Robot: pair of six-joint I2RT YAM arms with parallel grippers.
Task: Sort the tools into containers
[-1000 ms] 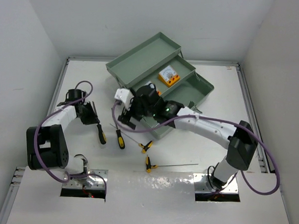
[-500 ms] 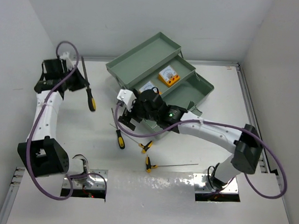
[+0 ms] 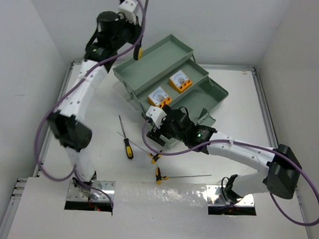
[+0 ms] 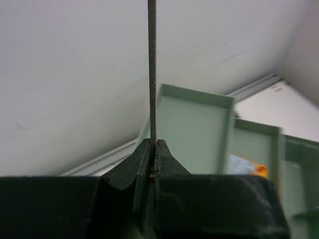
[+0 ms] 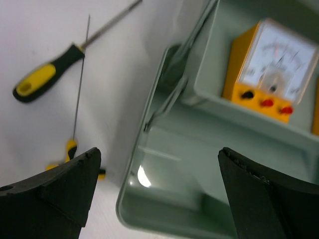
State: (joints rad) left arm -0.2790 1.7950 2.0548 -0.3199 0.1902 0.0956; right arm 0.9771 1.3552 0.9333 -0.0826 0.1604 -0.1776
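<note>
My left gripper (image 3: 136,39) is raised high over the far left corner of the green toolbox's top tray (image 3: 156,61). It is shut on a yellow-black screwdriver (image 3: 137,51). In the left wrist view my left gripper (image 4: 153,144) pinches the thin shaft (image 4: 152,74), and the handle is hidden. My right gripper (image 3: 155,132) is open and empty over the toolbox's near left corner. It also shows in the right wrist view (image 5: 159,184), above the lowest tray (image 5: 199,164). Two orange meters (image 3: 157,96) (image 3: 180,81) lie in the middle tray; one shows in the right wrist view (image 5: 271,69).
A yellow-black screwdriver (image 3: 126,143) lies on the table left of the toolbox; it also shows in the right wrist view (image 5: 47,74). Two T-handle keys (image 3: 156,156) (image 3: 159,175) lie in front of the toolbox. White walls close in the table at the back and sides.
My left arm lifted its screwdriver from the table's left side up to the top tray's far corner. My right gripper stayed open and moved a little to the right.
</note>
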